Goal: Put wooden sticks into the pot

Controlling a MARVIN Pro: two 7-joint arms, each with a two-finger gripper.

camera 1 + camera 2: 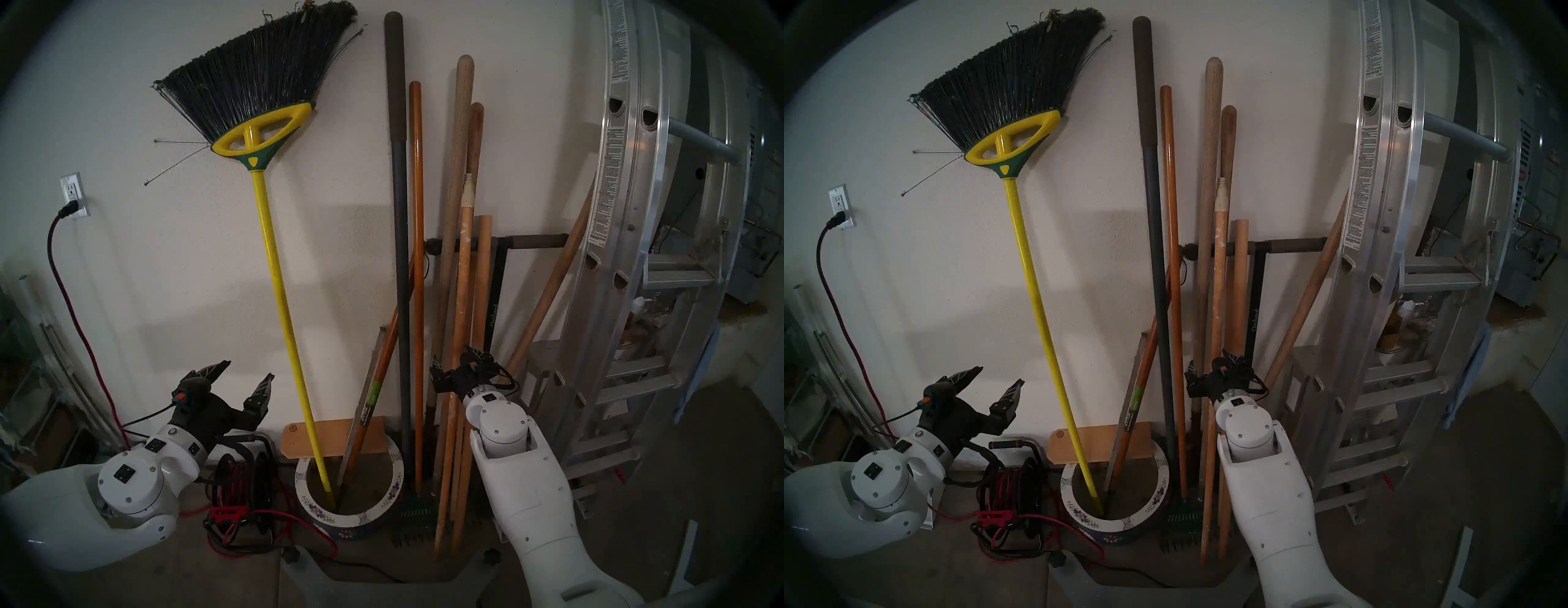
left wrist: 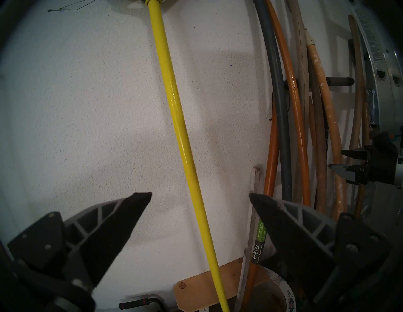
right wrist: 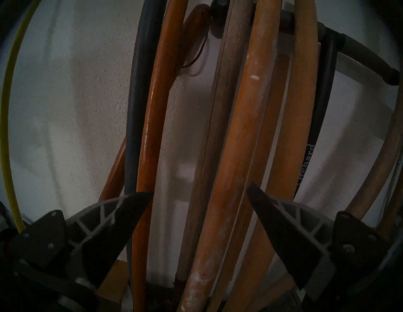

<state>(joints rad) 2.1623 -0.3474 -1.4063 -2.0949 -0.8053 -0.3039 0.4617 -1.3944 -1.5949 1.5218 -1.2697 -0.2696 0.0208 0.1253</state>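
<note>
The pot, white-rimmed with purple flowers, stands on the floor by the wall. Two wooden sticks lean on the wall to its right, outside it: a speckled one with a cream tip and a shorter plain one. My right gripper is open at the sticks. In its wrist view the speckled stick runs between the spread fingers, unpinched. My left gripper hangs open left of the pot, holding nothing.
A yellow broom and an orange-handled tool stand in the pot. A dark grey pole, other handles and a rake crowd the sticks. A ladder leans at the right. A cord reel sits left of the pot.
</note>
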